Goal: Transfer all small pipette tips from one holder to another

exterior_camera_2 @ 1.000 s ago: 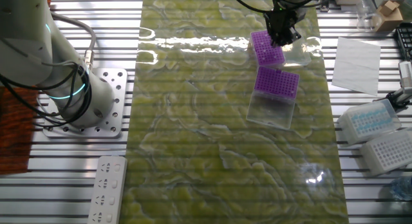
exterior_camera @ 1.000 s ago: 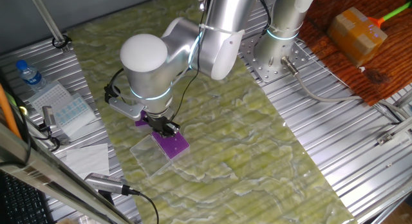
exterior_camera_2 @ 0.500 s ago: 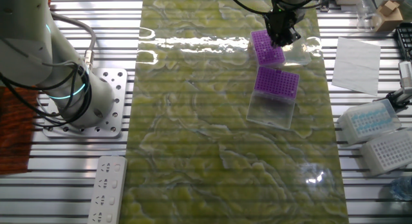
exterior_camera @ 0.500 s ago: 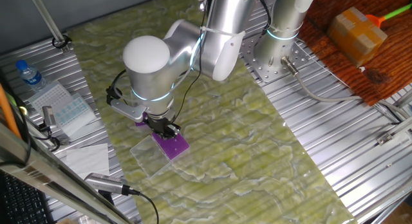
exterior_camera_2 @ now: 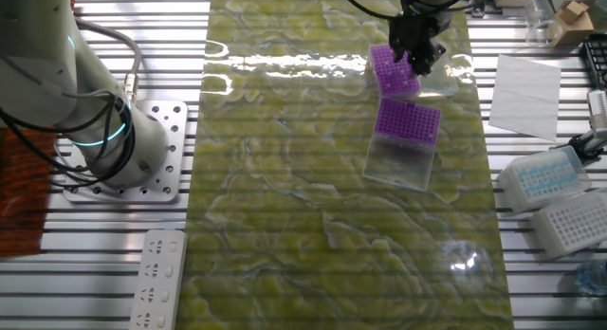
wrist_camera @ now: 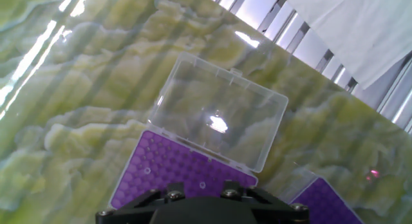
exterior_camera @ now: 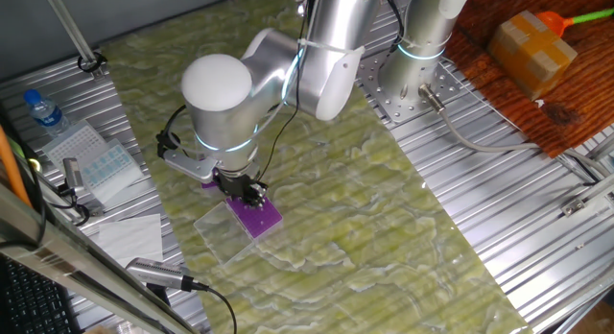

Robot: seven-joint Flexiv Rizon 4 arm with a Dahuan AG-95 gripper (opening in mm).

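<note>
Two purple tip racks lie on the green mat. In the other fixed view my gripper (exterior_camera_2: 417,47) hovers over the far rack (exterior_camera_2: 389,74); the near rack (exterior_camera_2: 408,120) has its clear lid (exterior_camera_2: 400,163) open flat. In the hand view the rack below me (wrist_camera: 168,174) shows a few small pipette tips (wrist_camera: 202,184) as pale specks, with its clear lid (wrist_camera: 219,118) open beyond it. The second rack (wrist_camera: 325,199) shows at the bottom right. Only my gripper's black body (wrist_camera: 199,210) shows there; the fingers are hidden. In one fixed view the gripper (exterior_camera: 244,189) sits above a purple rack (exterior_camera: 257,218).
White and blue tip boxes (exterior_camera_2: 545,176) and a white paper sheet (exterior_camera_2: 524,82) lie on the slatted table right of the mat. A second arm's base (exterior_camera_2: 142,150) stands left of it. A water bottle (exterior_camera: 42,110) and a cable (exterior_camera: 206,294) lie near the mat.
The gripper has shifted slightly over the far rack. The racks and lids have not moved.
</note>
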